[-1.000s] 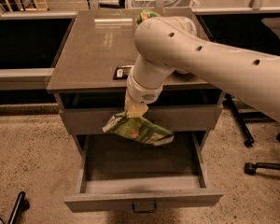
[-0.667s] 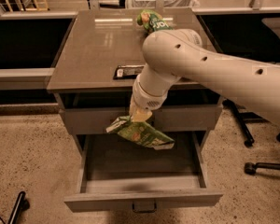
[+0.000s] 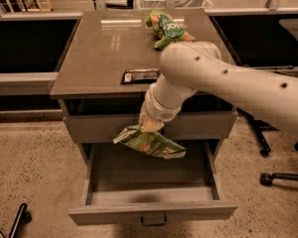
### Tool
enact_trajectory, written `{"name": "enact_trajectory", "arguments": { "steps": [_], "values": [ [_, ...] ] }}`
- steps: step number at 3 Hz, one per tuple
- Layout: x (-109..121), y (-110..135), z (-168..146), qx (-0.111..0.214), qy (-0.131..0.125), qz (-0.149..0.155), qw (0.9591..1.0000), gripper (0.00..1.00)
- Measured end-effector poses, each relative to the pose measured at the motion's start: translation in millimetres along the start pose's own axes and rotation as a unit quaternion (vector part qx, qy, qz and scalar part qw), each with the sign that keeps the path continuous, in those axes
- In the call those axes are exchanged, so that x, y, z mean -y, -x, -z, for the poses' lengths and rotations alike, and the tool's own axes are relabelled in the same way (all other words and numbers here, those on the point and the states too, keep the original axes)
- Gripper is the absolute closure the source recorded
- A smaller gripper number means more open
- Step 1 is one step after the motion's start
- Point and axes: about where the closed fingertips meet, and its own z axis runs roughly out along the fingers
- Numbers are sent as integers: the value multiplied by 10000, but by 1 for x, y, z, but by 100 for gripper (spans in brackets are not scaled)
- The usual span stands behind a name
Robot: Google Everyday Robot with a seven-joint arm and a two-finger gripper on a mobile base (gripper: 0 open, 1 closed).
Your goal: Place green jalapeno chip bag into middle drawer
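My gripper [image 3: 150,124] is at the end of the white arm, in front of the cabinet, and is shut on the top edge of the green jalapeno chip bag [image 3: 151,144]. The bag hangs tilted, level with the gap under the upper drawer front, above the pulled-out middle drawer [image 3: 114,214]. The drawer's grey inside shows nothing in it, and its small dark handle [image 3: 153,221] faces the camera.
A second green snack bag [image 3: 166,26] and a flat dark object [image 3: 140,76] lie on the brown cabinet top [image 3: 97,58]. The shut upper drawer front [image 3: 97,129] is above the open one. Chair legs with casters [image 3: 280,177] stand at right. A dark object [image 3: 17,221] lies on the floor at lower left.
The arm has swung lower and slightly right, uncovering the second bag on the cabinet top. The held bag has dropped a little toward the open drawer.
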Motion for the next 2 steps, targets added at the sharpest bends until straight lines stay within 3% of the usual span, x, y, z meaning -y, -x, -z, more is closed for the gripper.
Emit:
{"name": "enact_trajectory", "arguments": {
  "steps": [1, 2],
  "values": [
    [-16, -36, -35, 418, -306, -7, 9987, 100],
    [-23, -72, -57, 732, -702, -89, 9948, 100]
  ]
}}
